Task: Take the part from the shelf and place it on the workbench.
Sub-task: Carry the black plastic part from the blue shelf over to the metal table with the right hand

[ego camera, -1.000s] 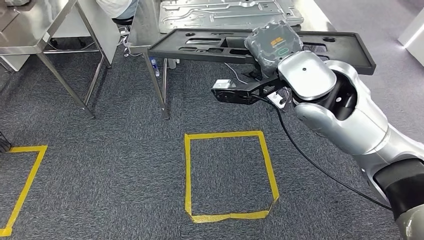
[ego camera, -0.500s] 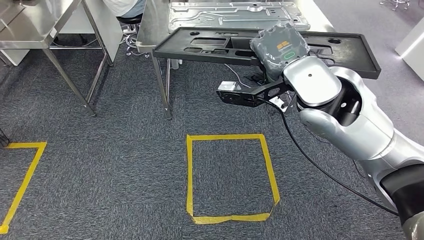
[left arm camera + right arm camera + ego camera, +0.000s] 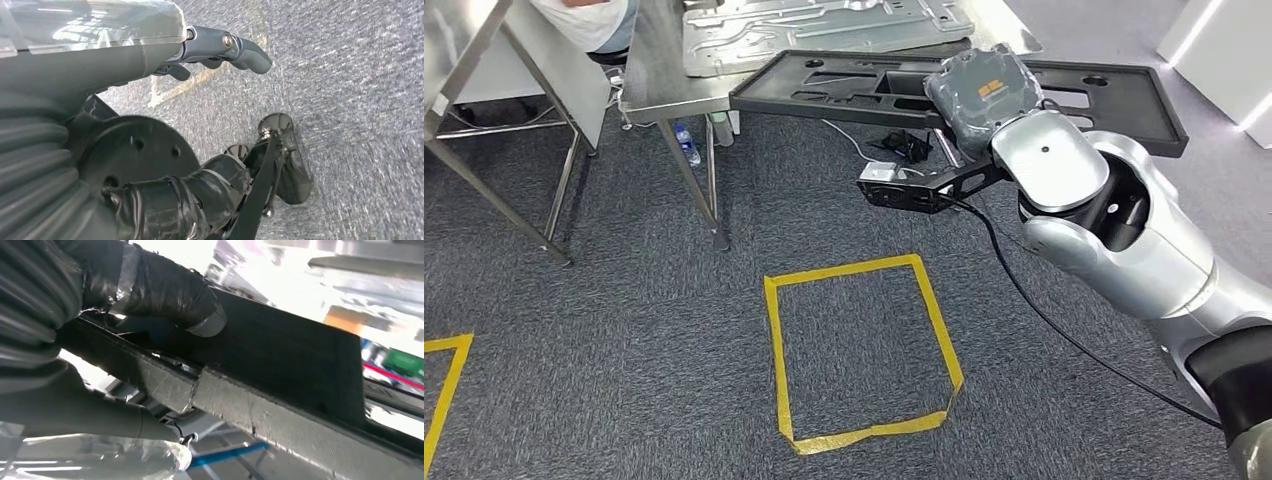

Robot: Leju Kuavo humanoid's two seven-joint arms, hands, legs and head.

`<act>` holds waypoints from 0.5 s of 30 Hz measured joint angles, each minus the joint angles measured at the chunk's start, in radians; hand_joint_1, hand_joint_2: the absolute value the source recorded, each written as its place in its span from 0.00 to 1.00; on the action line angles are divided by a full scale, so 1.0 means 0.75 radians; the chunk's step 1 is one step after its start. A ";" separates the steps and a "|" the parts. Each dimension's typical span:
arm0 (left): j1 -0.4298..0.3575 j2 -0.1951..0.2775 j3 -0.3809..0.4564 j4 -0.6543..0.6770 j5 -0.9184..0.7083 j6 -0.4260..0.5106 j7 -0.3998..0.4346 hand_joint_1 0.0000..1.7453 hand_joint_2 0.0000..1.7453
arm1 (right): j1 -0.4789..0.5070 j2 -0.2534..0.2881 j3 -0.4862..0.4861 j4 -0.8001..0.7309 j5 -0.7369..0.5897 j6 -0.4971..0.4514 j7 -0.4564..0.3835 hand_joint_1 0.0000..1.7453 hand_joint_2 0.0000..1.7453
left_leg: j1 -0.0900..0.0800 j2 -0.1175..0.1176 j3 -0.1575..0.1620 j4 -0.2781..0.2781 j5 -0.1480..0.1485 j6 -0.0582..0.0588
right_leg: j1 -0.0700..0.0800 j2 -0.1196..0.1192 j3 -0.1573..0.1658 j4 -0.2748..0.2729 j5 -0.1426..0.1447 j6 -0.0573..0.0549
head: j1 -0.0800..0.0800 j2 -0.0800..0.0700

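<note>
The part is a long black plastic panel [image 3: 844, 85] with cut-outs, held level in the air at the edge of the steel workbench [image 3: 649, 80]. My right hand [image 3: 979, 95], under its grey cover, grips the panel near its middle. The right wrist view shows that hand [image 3: 150, 285] wrapped over the panel's rim [image 3: 280, 355] from close behind. A flat silver metal sheet [image 3: 824, 25] lies on the workbench top. In the left wrist view my left hand [image 3: 215, 45] hangs over the carpet, holding nothing, with its thumb stretched out.
A yellow tape square [image 3: 774, 340] marks the carpet in front of me. A second steel table [image 3: 464, 40] stands at the far left, with a seated person [image 3: 589, 20] behind it. A water bottle [image 3: 686, 143] and cables [image 3: 904, 145] lie under the workbench. A white cabinet [image 3: 1224, 50] stands far right.
The whole picture has shifted left and tilted, so the camera has moved. The black panel stays in my right hand, now a little higher against the workbench.
</note>
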 joint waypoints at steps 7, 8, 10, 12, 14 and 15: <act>-0.001 0.003 0.000 0.000 -0.002 0.003 -0.003 0.00 1.00 | -0.007 0.000 0.002 0.002 -0.006 0.001 0.000 1.00 1.00 | -0.011 -0.107 0.138 -0.343 0.191 0.077 | -0.003 0.105 0.008 -0.017 0.008 0.011 | 0.003 0.000; -0.002 0.003 0.000 0.000 -0.002 0.003 -0.004 0.00 1.00 | -0.008 -0.001 0.002 0.002 -0.008 0.001 0.000 1.00 1.00 | -0.015 -0.098 0.145 -0.357 0.194 0.081 | -0.008 0.120 0.008 -0.026 0.013 0.020 | 0.001 0.000; -0.002 0.001 0.000 0.000 -0.003 0.003 -0.007 0.00 1.00 | -0.007 -0.004 0.002 0.002 -0.010 0.000 0.000 1.00 1.00 | -0.009 -0.073 0.170 -0.400 0.210 0.083 | -0.006 0.111 0.011 -0.040 0.018 0.033 | 0.002 0.000; -0.002 -0.001 0.000 0.000 -0.006 0.000 -0.009 0.00 1.00 | -0.017 -0.008 0.006 0.002 -0.018 -0.003 0.000 1.00 1.00 | 0.000 -0.048 0.197 -0.445 0.228 0.081 | 0.003 0.044 -0.014 0.020 -0.024 0.041 | 0.010 0.000; -0.002 -0.001 0.000 0.000 -0.007 -0.002 -0.009 0.00 1.00 | -0.027 -0.010 0.015 0.003 -0.033 -0.002 0.000 1.00 1.00 | 0.001 -0.030 0.204 -0.454 0.229 0.080 | -0.001 -0.010 -0.085 0.174 -0.101 0.052 | 0.015 0.000; -0.002 -0.001 0.000 0.000 -0.006 -0.002 -0.008 0.00 1.00 | -0.028 -0.010 0.023 0.005 -0.039 -0.001 0.000 1.00 1.00 | 0.002 -0.021 0.204 -0.452 0.226 0.078 | -0.006 -0.018 -0.119 0.244 -0.124 0.060 | 0.016 0.000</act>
